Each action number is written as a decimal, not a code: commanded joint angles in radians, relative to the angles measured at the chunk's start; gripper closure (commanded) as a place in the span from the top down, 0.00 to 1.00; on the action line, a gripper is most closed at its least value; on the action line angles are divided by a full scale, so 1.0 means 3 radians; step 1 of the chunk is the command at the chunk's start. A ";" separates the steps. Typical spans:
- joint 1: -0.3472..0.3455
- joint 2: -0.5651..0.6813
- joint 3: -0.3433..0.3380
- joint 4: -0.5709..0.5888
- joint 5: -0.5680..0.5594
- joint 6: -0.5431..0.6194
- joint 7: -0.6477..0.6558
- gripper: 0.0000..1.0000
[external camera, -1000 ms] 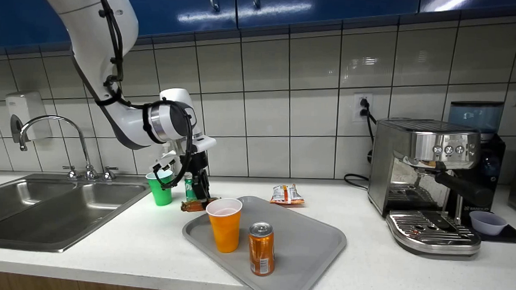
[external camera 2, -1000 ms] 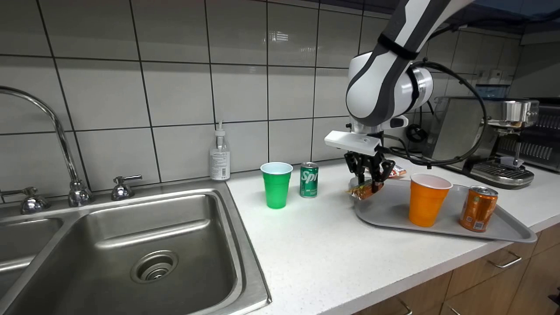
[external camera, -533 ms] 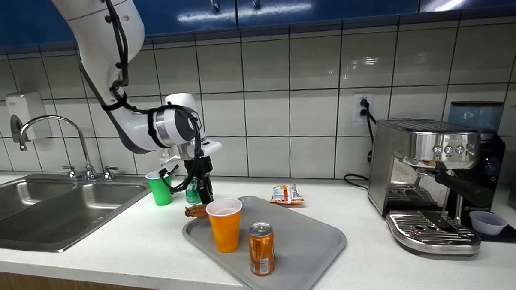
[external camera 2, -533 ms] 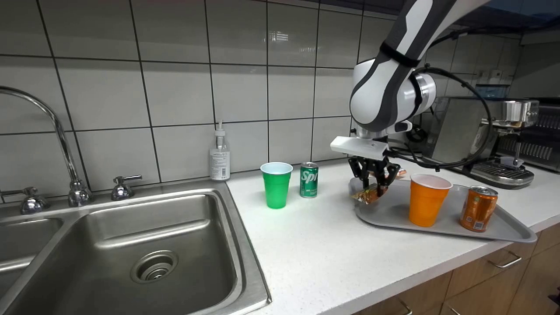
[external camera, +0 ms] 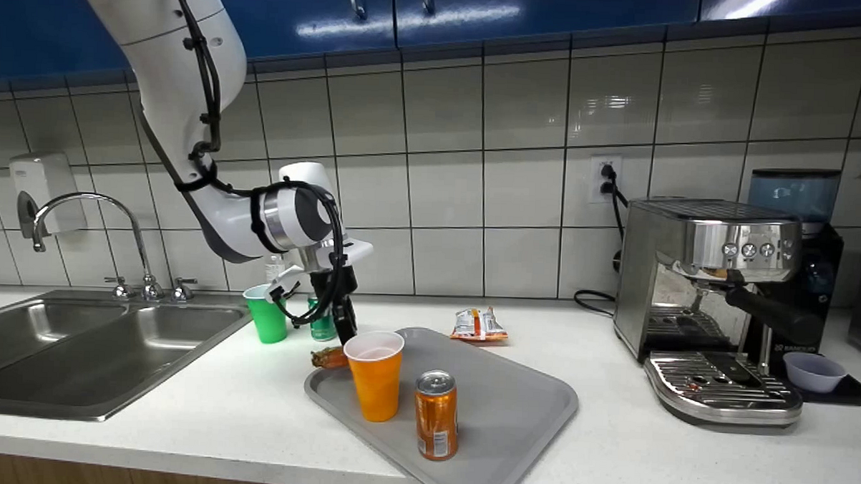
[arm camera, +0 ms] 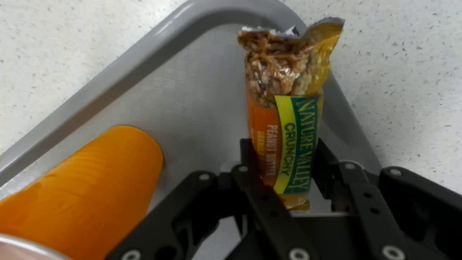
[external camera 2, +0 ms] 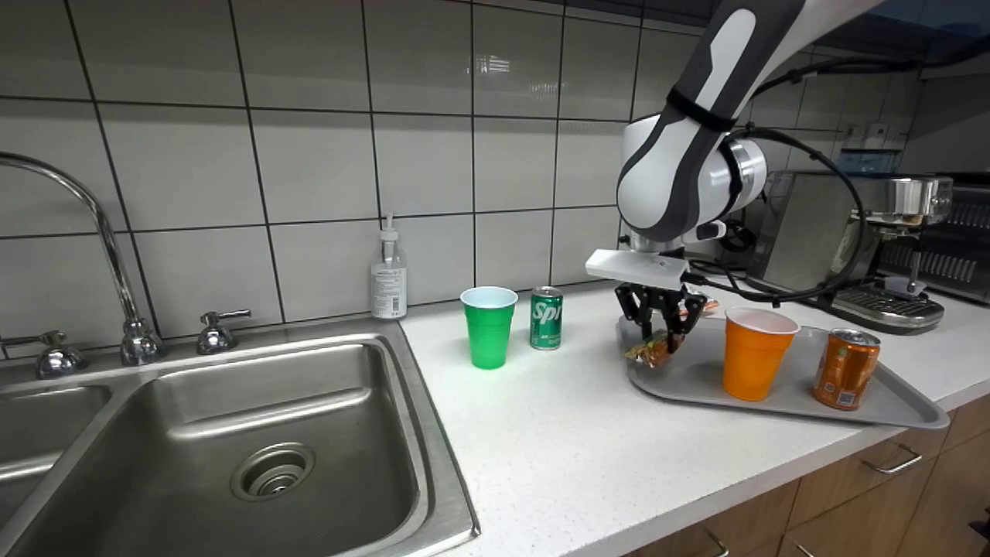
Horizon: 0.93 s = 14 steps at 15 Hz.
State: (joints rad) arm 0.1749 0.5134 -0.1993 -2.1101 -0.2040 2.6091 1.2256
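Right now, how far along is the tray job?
Looks done: tall orange plastic cup and orange metal can stand on the gray rectangular tray. In hand: black gripper clamps an orange-and-green wrapped granola bar over a tray corner. Left: likely the release, as its jaws are closed.

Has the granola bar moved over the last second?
Yes. In both exterior views the granola bar has shifted right and lower in the picture, judged against the gray tray, which has stayed put.

the wrapper [arm camera: 285, 117] is banded orange, yellow and green.
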 commanded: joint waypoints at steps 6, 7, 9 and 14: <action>-0.0027 0.0088 -0.0011 0.0112 0.0015 0.0003 -0.0166 0.16; -0.0026 0.0089 -0.0016 0.0115 0.0014 0.0002 -0.0168 0.16; -0.0023 0.0091 -0.0023 0.0121 0.0013 0.0000 -0.0174 0.39; -0.0015 0.0072 -0.0033 0.0115 0.0009 0.0004 -0.0175 0.89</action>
State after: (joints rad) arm 0.1749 0.5379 -0.2075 -2.0859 -0.2035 2.6091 1.2022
